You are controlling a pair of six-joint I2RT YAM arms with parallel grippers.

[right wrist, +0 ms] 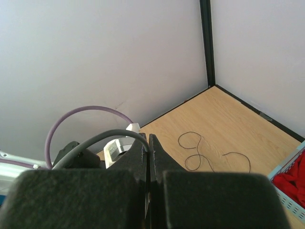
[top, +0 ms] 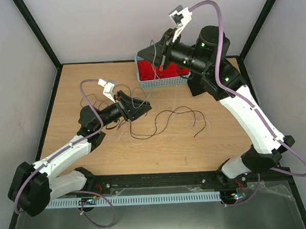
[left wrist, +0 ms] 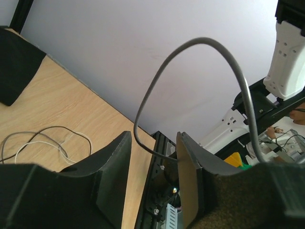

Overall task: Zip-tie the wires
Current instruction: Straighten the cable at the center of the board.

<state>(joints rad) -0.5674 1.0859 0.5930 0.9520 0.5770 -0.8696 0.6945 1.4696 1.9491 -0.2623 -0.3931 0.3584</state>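
Observation:
The wires lie loose on the wooden table as thin black and whitish strands, with more loops under the left arm. My left gripper is open and empty, high over the tangle; its wrist view shows whitish strands on the table to its left. My right gripper is raised beside the blue basket, shut on the zip tie, a thin pale strip sticking up from it. In the right wrist view the gripper is closed, with a whitish sliver between the jaws and black wire loops beyond.
The blue basket holds red cloth at the back of the table and also shows in the right wrist view. White walls with black frame posts enclose the table. A grey strand arcs over the left fingers.

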